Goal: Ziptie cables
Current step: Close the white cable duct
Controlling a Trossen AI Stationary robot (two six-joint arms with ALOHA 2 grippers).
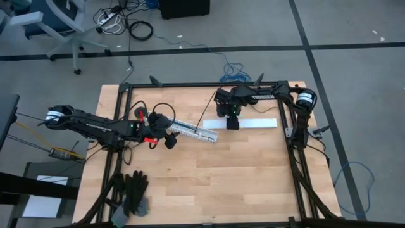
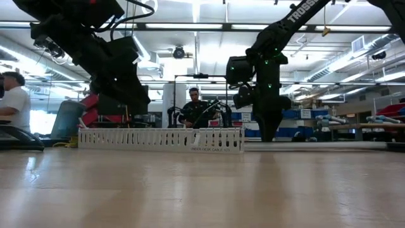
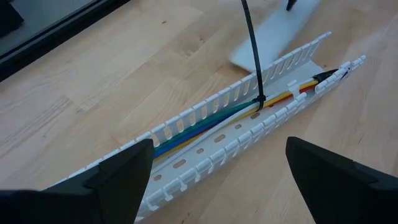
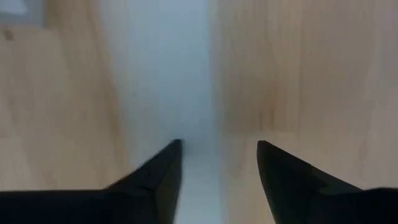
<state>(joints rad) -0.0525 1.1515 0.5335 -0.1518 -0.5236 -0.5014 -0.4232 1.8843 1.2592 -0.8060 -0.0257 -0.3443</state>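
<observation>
1. Holding the left gripper (image 3: 217,180) with its two dark fingers spread wide and nothing between them, just at the near end of the long white slotted plastic channel (image 3: 249,134)
2. Hovering the right gripper (image 4: 219,162) with fingers partly apart over the flat white plastic strip (image 4: 168,74), one finger above the strip and the other above bare wood, pinching nothing visible
3. Finding the thin coloured cables (image 3: 205,121), blue, green, yellow and red, lying bundled inside the channel, straight ahead of the left fingers
4. Reading the bundle's long axis as running along the channel, away from the left gripper and toward the right arm's side of the wooden table (image 1: 221,183)
5. Noting a thin black ziptie (image 3: 252,50) looped round the bundle partway along, its tail standing up out of the channel
6. Judging the left arm much nearer the cables, with the right gripper well apart from them, beyond the channel's far end
7. Failing to tell whether the ziptie loop is pulled tight, or whether the right fingertips are touching the strip
8. Losing the cables behind the channel wall in the low view, and in the high view finding them too small to make out
</observation>
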